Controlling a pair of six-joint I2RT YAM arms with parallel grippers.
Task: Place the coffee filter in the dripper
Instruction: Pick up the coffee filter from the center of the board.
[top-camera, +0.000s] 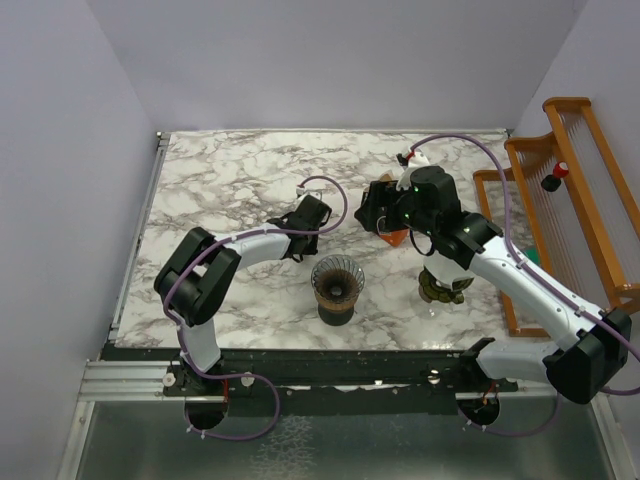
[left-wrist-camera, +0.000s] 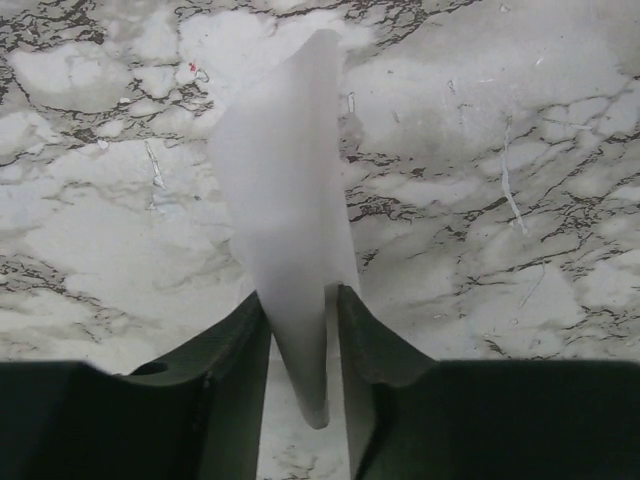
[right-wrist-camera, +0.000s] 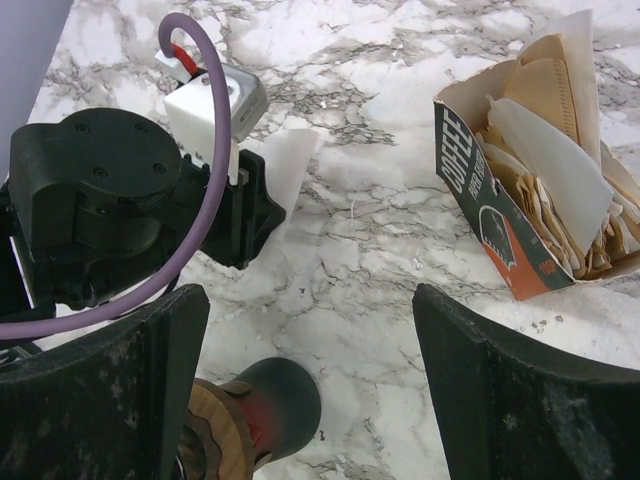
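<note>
Pointing: the coffee filter (left-wrist-camera: 285, 200), folded flat, is running its long axis straight out from the left gripper (left-wrist-camera: 300, 330), with the narrow tip pointing back between the jaws and the wide mouth pointing away over the marble surface (left-wrist-camera: 520, 150).
Left jaws: they are closing on the filter's narrow end from both sides.
Where: the filter is sitting mid-surface, just behind the dripper (top-camera: 336, 283) and apart from it.
Right jaws: the right gripper (right-wrist-camera: 310, 300) is hanging wide open, holding nothing.
Right wrist view only: the COFFEE carton (right-wrist-camera: 500, 210) is bulging with spare filters.
Top view: the left arm is hiding the filter.
</note>
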